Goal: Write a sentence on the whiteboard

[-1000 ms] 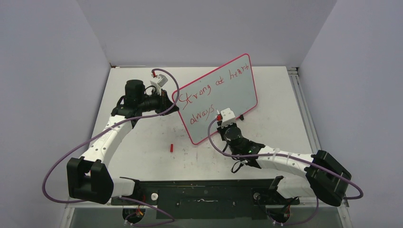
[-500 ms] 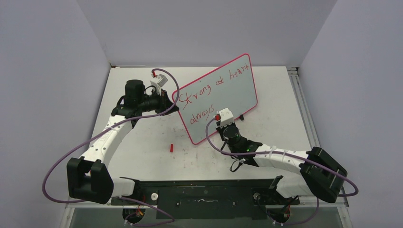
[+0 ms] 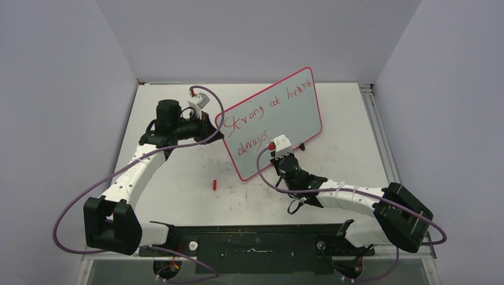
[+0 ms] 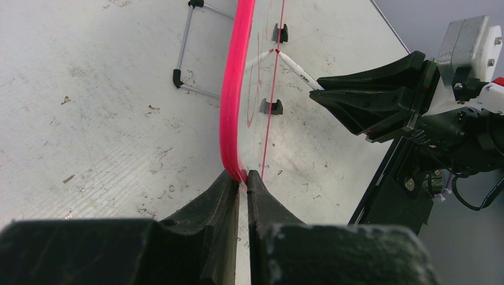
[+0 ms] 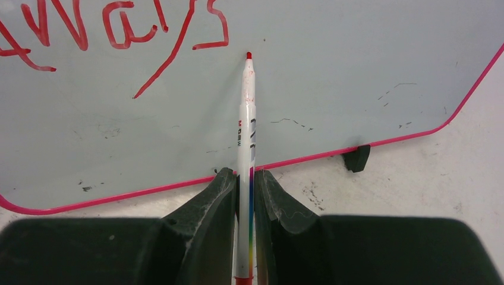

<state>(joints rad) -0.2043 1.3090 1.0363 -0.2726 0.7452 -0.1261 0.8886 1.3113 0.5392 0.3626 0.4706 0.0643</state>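
**Board [image 3: 295, 122] up on the table [image 3: 178, 172], marker [image 5: 246, 119] at its face**

One whiteboard stands propped near the middle of the table, leaning back and turned at an angle; it is white with rounded corners and a thin pink-red rim; one black foot [image 5: 356, 158] shows under its lower edge in the right wrist view, and a thin wire stand [image 4: 189, 54] shows behind it in the left wrist view. The sentence [image 3: 261, 113] runs in thin red handwriting over two lines: "Strong at heart" above, "always" below; four words in all.

Two grippers are at work; the left gripper [image 4: 240, 178] has its fingers pressed onto the board's rim at the left edge, pinching it; the right gripper [image 5: 245, 178] pinches the one marker, white-bodied and red-tipped, pointing at the board. The tip sits just right of the last "s" of "always" and meets its own reflection on the surface.

One small red cap [image 3: 213, 184] lies on the table, near the board's lower corner, apart from both arms.
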